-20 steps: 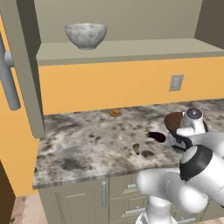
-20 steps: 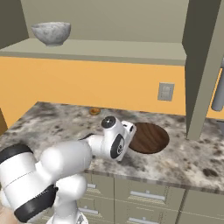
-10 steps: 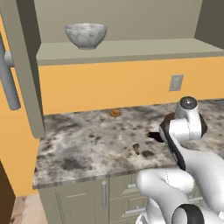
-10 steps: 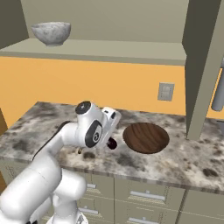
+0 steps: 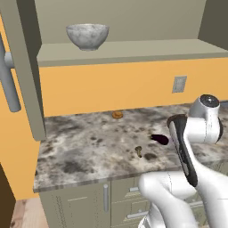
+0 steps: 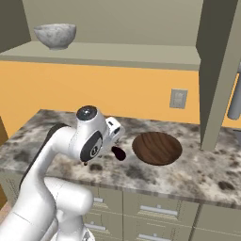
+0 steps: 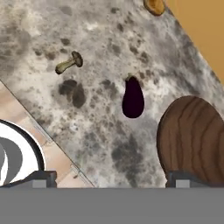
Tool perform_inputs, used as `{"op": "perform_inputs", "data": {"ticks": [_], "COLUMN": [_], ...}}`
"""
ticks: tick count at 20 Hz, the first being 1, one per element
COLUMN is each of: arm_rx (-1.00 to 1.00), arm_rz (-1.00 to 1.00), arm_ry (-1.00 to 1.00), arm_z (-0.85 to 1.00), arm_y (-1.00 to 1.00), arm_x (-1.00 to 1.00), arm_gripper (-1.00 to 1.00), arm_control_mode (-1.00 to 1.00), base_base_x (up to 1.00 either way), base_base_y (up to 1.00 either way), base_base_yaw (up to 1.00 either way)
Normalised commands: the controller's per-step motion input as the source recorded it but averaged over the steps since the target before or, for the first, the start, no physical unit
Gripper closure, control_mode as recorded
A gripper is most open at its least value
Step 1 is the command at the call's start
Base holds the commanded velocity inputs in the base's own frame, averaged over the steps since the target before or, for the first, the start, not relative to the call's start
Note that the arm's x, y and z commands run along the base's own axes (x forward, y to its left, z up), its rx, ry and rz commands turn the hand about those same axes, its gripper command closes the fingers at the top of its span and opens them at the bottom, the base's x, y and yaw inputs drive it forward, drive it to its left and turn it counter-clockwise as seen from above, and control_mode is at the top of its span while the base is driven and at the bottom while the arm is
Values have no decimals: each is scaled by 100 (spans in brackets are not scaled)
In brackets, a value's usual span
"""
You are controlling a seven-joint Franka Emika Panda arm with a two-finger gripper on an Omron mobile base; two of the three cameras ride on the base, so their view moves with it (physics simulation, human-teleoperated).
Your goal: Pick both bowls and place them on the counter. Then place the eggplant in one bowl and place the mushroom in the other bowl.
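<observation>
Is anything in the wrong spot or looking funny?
The grey stone bowl sits up on the shelf, not on the counter. The mushroom lies tipped on its side. Nothing looks spilled or broken.

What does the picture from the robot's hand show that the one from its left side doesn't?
Hand view alone: the wooden bowl on the counter, right beside the eggplant, and the mushroom lying on its side in clear detail. Left base view alone: the marbled bowl up on the shelf, the wall outlet, and the arm itself. Both share the speckled counter, eggplant, mushroom and a small orange-brown lump.
</observation>
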Motion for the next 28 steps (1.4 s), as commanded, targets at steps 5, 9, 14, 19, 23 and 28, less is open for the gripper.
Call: {"op": "perform_inputs", "data": {"ticks": [5, 9, 14, 19, 23, 28], "arm_rx": [26, 26, 26, 27, 33, 35], "arm_rz": [-19, -30, -30, -26, -17, 2], "arm_ry": [-25, -20, -11, 0, 0, 0], "arm_z": [65, 75, 79, 76, 28, 33], "arm_y": [47, 58, 69, 70, 42, 18], "arm_x": [-43, -45, -46, -46, -40, -22], "arm_gripper": [-100, -100, -100, -100, -100, -100], "arm_control_mode": [-100, -100, -100, -100, -100, -100], "base_base_x": [0, 0, 0, 0, 0, 0], "base_base_y": [0, 0, 0, 0, 0, 0], "base_base_yaw": [0, 0, 0, 0, 0, 0]}}
